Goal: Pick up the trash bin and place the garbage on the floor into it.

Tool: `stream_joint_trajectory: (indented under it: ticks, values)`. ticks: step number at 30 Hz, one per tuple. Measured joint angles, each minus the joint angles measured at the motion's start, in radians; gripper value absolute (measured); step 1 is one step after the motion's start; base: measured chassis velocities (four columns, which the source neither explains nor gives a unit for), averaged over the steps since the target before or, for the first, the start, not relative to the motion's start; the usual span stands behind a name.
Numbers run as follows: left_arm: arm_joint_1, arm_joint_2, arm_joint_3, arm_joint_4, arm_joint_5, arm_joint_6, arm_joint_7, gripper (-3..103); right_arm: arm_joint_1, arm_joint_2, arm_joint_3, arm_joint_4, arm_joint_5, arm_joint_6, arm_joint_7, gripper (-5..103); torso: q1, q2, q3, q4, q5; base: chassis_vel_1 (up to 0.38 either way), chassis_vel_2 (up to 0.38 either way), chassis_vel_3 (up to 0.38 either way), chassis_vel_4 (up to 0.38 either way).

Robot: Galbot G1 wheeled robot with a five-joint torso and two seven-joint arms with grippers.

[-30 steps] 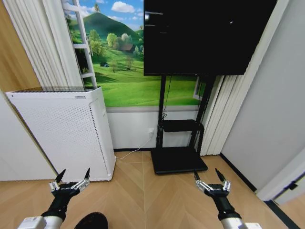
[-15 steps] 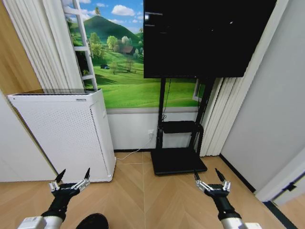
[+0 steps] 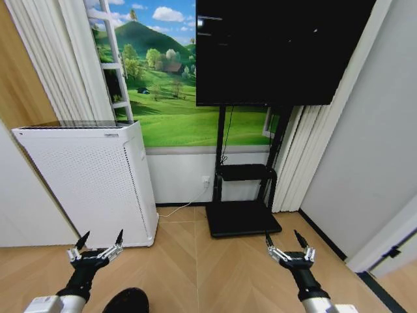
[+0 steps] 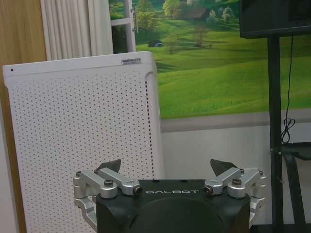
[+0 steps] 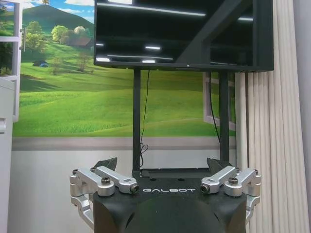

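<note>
- Left gripper (image 3: 100,239) low at front left, over wood floor (image 3: 195,274); fingers spread wide, nothing held.
- Right gripper (image 3: 283,239) low at front right, also wide open & empty, in front of TV stand base (image 3: 242,220).
- Dark rounded shape at btm edge, just beside left arm, prob. the trash bin (image 3: 125,301); mostly cut off.
- White perforated appliance (image 3: 88,179) against wall, ahead of left gripper; TV (image 3: 280,49) above stand.

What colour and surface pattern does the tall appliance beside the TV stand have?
White, with a grid of small perforated dots on the appliance; clearest in the left wrist view.
</note>
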Motion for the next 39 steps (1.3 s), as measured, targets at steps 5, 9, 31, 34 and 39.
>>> stream_joint_trajectory:
  ticks: [5,9,31,34,39]
  values:
    - [0.0,0.0,0.0,0.0,0.0,0.0,0.0,100,0.0,0.0,0.0,0.0,0.0,0.0,0.0,100,-0.001,-0.002,-0.001,0.0,-0.0003,0.207,-0.217,-0.221,0.215]
    - [0.0,0.0,0.0,0.0,0.0,0.0,0.0,100,0.0,0.0,0.0,0.0,0.0,0.0,0.0,100,-0.001,-0.003,-0.001,0.0001,-0.0006,0.243,-0.258,-0.238,0.259]
    - [0.0,0.0,0.0,0.0,0.0,0.0,0.0,100,0.0,0.0,0.0,0.0,0.0,0.0,0.0,100,-0.002,-0.005,-0.003,0.0,-0.0004,0.284,-0.29,-0.29,0.291]
    - [0.0,0.0,0.0,0.0,0.0,0.0,0.0,100,0.0,0.0,0.0,0.0,0.0,0.0,0.0,100,-0.002,-0.005,-0.003,0.0,0.0007,0.187,-0.192,-0.167,0.195]
    - [0.0,0.0,0.0,0.0,0.0,0.0,0.0,100,0.0,0.0,0.0,0.0,0.0,0.0,0.0,100,-0.002,-0.006,-0.003,0.0,-0.0001,0.148,-0.161,-0.131,0.144]
